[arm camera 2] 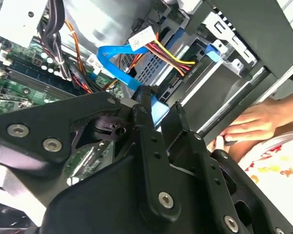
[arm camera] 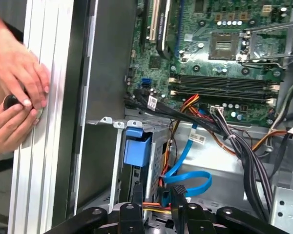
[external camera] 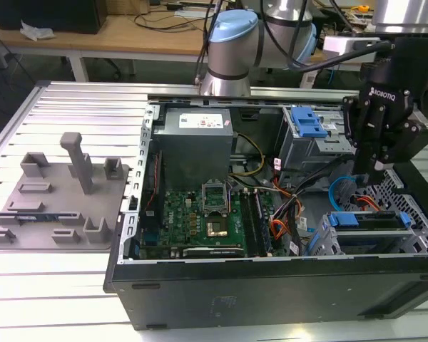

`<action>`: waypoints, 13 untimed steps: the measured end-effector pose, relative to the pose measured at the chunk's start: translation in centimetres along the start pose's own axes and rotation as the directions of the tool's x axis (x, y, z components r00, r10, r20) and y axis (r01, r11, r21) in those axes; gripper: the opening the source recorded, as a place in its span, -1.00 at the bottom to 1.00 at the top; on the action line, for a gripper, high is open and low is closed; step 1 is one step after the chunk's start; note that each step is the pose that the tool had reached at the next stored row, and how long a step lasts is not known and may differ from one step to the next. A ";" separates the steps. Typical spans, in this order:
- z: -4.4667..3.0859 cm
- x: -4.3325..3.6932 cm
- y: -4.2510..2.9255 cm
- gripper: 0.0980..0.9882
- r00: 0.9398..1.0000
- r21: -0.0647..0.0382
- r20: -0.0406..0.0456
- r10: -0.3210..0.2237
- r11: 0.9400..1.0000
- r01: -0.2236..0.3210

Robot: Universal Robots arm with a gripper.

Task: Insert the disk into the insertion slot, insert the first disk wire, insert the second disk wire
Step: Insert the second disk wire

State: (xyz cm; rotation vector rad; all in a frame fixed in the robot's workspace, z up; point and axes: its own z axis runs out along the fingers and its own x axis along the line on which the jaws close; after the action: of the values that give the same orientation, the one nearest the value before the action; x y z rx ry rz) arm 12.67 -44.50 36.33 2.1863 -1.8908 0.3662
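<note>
Hand (external camera: 376, 169) w/ blue cable (arm camera 2: 115, 50), the exterior view's right.
Part open around cable's plug; disk (external camera: 364, 219) sits in drive cage (external camera: 403, 194).

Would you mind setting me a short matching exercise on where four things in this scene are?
Things:
1. the disk
2. the second disk wire
3. the grey fixture plate
4. the person's hands

Places:
A. on the ribbed table, at the exterior view's left of the open case
B. on the ribbed metal just outside the case wall
C. lying in the insertion slot
D. looping inside the case, one end at the gripper

Pairs: 1-C, 2-D, 3-A, 4-B
</note>
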 end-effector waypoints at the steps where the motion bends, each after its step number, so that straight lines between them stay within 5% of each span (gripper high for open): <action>1: 0.07 -0.06 -0.01 -0.40 1.000 0.003 -0.004 -0.010 1.000 0.010; 6: 0.39 -0.73 -0.03 -0.40 0.999 0.013 -0.012 -0.043 0.999 0.043; 9: 0.35 -0.88 0.06 -0.40 0.998 0.013 -0.031 -0.052 0.999 0.053; 13: 0.42 -0.95 0.07 -0.40 0.998 0.011 -0.043 -0.055 0.998 0.055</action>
State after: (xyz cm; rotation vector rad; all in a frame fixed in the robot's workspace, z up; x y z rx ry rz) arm 12.48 -43.76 35.62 2.2148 -1.8071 0.4124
